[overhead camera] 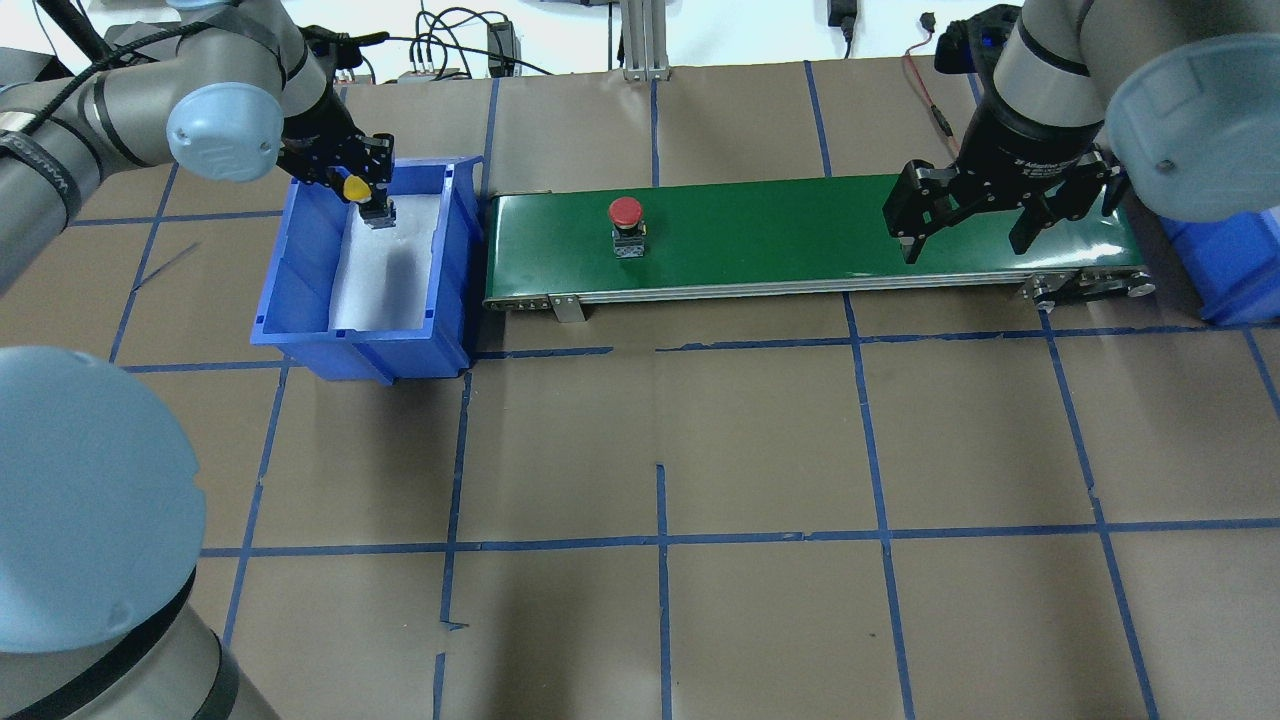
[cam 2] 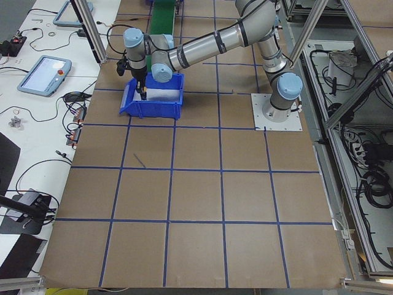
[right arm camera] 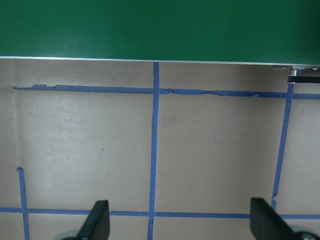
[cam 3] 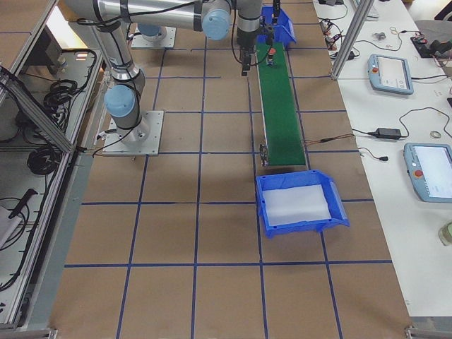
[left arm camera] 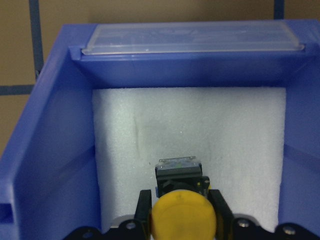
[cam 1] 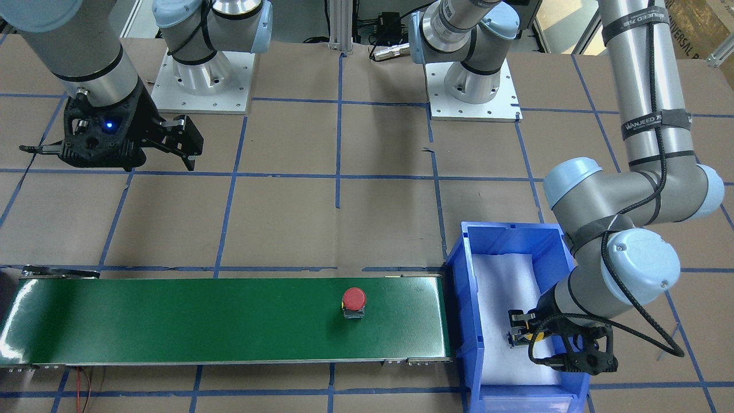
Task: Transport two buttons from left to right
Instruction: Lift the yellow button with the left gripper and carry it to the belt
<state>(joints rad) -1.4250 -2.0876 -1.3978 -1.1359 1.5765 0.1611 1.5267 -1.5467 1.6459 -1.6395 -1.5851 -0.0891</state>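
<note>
Overhead exterior: left tool clamps the yellow button inside the bin; red button sits on the belt, far from the wide-open, empty right tool; neither seems delivered.

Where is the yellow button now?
Overhead view, upper left: the left gripper holds the yellow button inside the blue bin, beside the green belt's end.

Bright, even overhead light, soft shadows, glare on the green belt; the yellow button slightly blurred close-up.
</note>
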